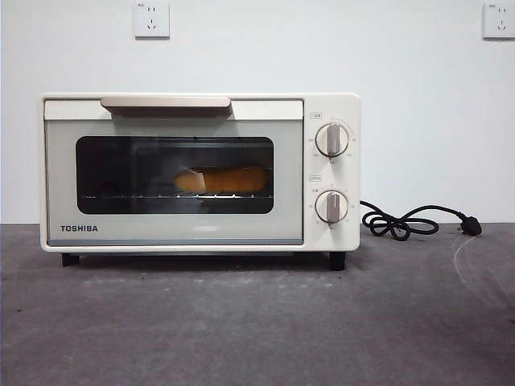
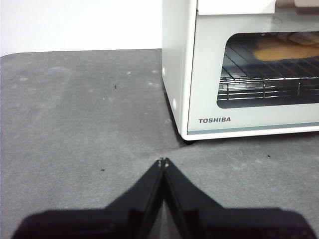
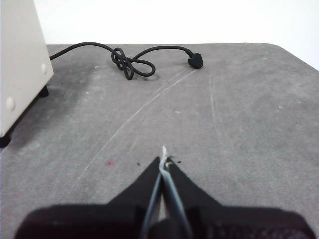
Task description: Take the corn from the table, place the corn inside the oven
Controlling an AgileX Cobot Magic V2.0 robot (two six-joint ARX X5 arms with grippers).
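I see the corn lying lengthwise on the rack inside the shut oven; the left gripper, nearer, and the right gripper both have jaws closed, empty.

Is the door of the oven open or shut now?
Shut. The oven door sits flush against its front, and the corn shows only through the dark glass.

Even bright light, soft shadow under oven (glass slightly reflective), sharp focus
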